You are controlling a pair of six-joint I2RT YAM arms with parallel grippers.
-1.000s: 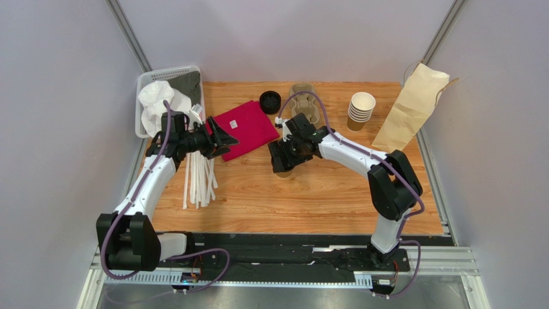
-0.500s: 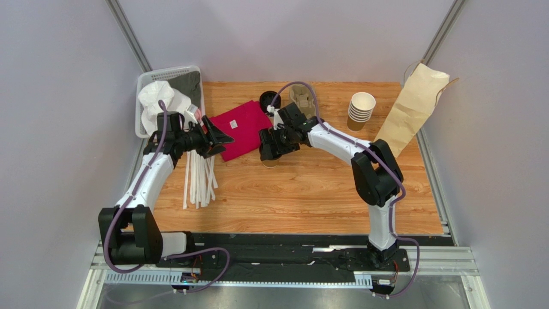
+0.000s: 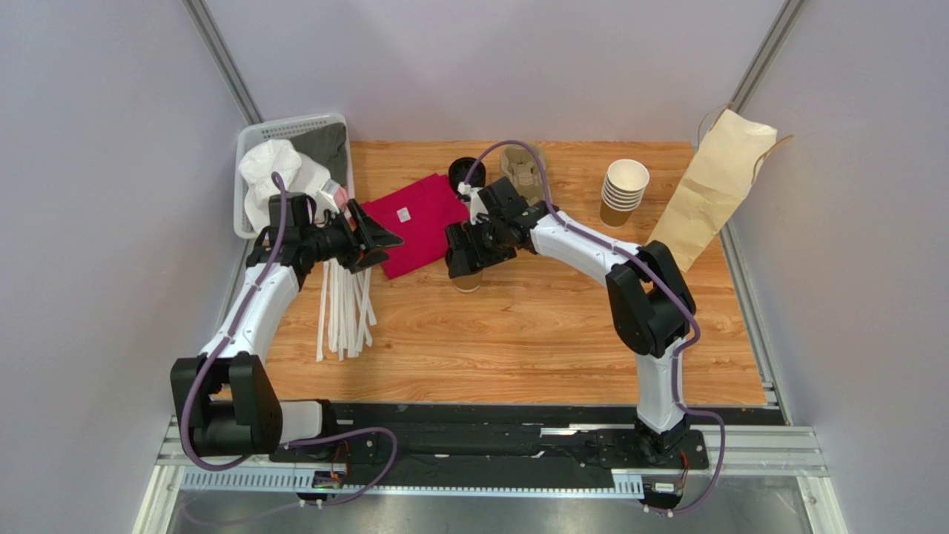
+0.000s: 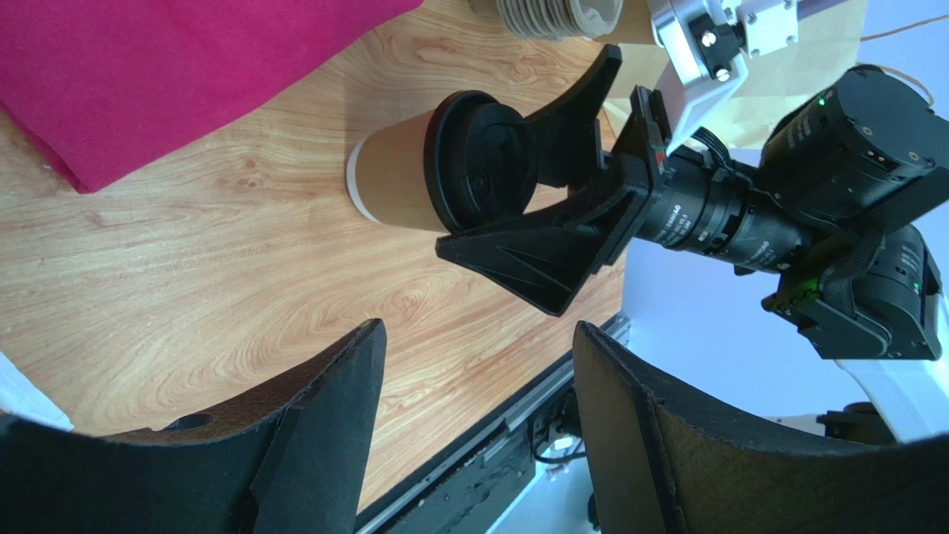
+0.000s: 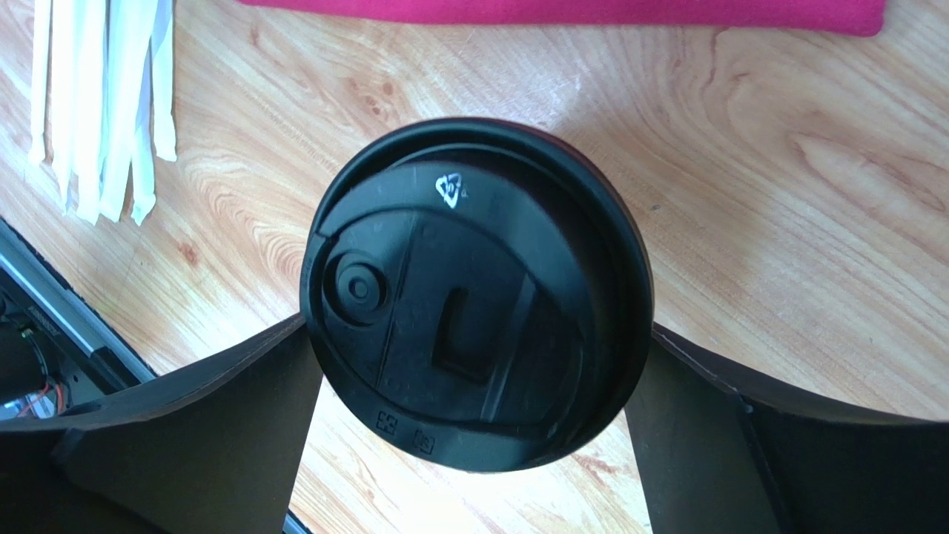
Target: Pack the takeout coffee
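Note:
The takeout coffee (image 3: 468,282), a brown paper cup with a black lid, stands upright just right of the red cloth. My right gripper (image 3: 467,263) comes down over it from above, open around its sides. In the right wrist view the lid (image 5: 473,323) fills the middle, with my fingers (image 5: 201,434) open on both sides of the cup below it. In the left wrist view the cup (image 4: 407,172) shows between the right gripper's fingers (image 4: 535,250). My left gripper (image 3: 390,249) is open and empty over the cloth's left edge, facing the cup; its fingers (image 4: 323,434) stand wide apart.
A red cloth (image 3: 421,220) lies behind and to the left of the cup. White stir sticks (image 3: 345,306) lie at the left. A white basket (image 3: 292,124) stands at the back left. A loose black lid (image 3: 460,170), a stack of cups (image 3: 624,189) and a paper bag (image 3: 713,184) stand at the back.
My right gripper has pushed the cup left and slightly back, from mid-table to beside the red cloth. The left gripper has shifted slightly left and stays open.

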